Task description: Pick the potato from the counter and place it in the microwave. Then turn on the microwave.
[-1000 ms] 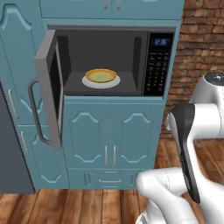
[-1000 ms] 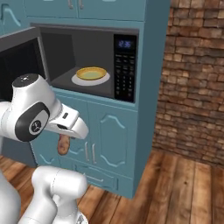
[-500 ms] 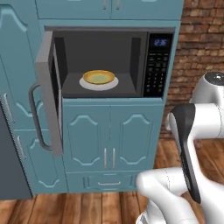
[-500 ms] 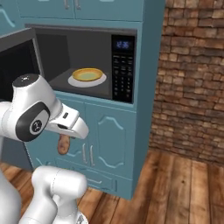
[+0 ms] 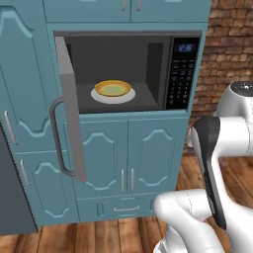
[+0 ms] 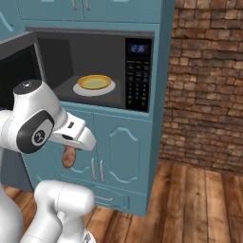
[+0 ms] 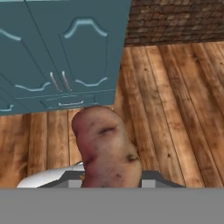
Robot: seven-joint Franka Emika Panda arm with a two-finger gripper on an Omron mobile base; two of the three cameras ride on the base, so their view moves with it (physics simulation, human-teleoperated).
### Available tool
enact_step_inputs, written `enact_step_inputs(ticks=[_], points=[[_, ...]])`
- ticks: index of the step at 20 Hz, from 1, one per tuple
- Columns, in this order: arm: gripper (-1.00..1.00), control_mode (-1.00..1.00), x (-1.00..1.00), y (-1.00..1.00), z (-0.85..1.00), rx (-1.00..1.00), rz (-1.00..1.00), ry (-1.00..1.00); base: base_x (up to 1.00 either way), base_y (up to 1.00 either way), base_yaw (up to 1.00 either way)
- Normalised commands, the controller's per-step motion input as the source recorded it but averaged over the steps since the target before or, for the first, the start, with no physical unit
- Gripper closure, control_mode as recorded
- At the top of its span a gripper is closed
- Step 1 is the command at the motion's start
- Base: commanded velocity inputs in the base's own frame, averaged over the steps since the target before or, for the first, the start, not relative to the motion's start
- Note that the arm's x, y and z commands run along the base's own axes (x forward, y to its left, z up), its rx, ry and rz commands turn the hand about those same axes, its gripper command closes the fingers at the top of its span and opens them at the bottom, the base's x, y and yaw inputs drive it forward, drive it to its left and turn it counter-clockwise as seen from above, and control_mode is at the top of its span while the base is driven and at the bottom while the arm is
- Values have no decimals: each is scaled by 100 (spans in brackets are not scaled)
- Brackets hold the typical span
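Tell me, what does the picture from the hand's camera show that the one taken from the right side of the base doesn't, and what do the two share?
The hand view shows the potato up close, with its dark blemishes, hanging over wooden floor planks. The jaws themselves are partly visible on either side of it.

The right base view shows the microwave with its door swung open, a yellow dish on a white plate inside, the lit keypad, and the robot's white arm.

Both share the potato, which in the right base view peeks out under the arm's wrist, the teal cabinet doors, the brick wall and the wooden floor.
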Motion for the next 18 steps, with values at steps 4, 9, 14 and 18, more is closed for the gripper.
enact_step_inputs(ticks=[4,9,14,18], points=[[100,100,0,0,0,0,0,0,31,34,-10],[100,100,0,0,0,0,0,0,36,20,-4],[100,100,0,0,0,0,0,0,38,18,0],[100,100,0,0,0,0,0,0,36,19,0]])
